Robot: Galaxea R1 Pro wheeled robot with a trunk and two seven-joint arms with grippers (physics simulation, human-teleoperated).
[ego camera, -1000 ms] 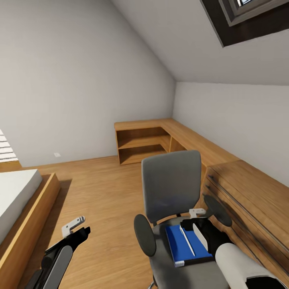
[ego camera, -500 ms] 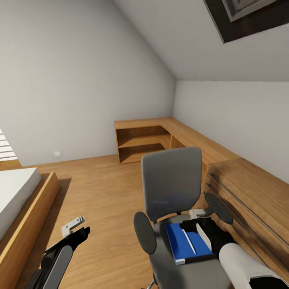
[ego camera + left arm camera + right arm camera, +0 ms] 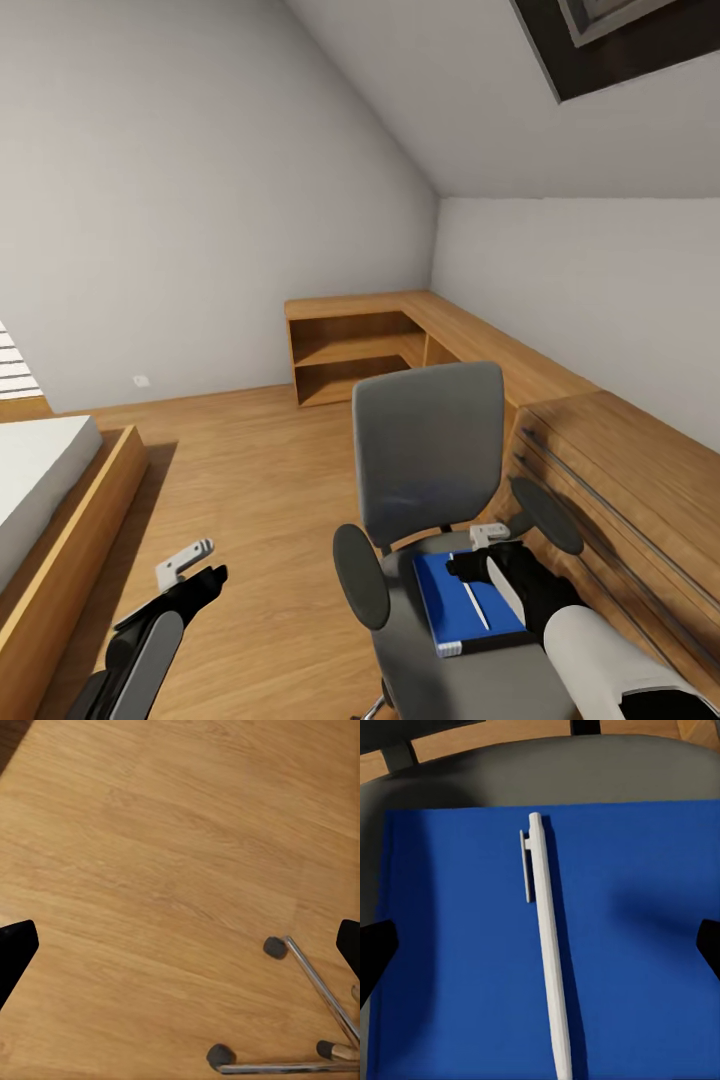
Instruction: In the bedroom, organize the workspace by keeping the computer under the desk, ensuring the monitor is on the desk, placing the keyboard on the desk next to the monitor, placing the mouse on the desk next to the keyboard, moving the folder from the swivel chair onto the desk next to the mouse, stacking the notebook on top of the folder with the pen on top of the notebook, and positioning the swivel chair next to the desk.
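While the right pincer (image 3: 490,568) hangs over the seat of the swivel chair (image 3: 430,470) at the lower right of the head view, the blue folder (image 3: 468,604) lies flat on that grey seat with a white pen (image 3: 476,605) resting lengthwise on its cover. From the right wrist view the pen (image 3: 546,945) runs down the middle of the folder (image 3: 450,945), and the two dark fingertips (image 3: 373,960) sit at either edge of the frame, spread wide, pinching nothing.

My read: the step in hand is a pick off the chair. The pen looks the likelier target, being centred between the tips. It is thin and round, so it could roll; closing squarely across its barrel near the clip seems wise, low enough to catch it without pressing into the cover. If the folder is lifted with the pen loose on it, the pen may slide off.

Over at the lower left, the left pincer (image 3: 190,572) hovers above the bare wooden floor (image 3: 150,870), fingers apart and empty, with the chair's chrome legs and casters (image 3: 276,946) nearby.
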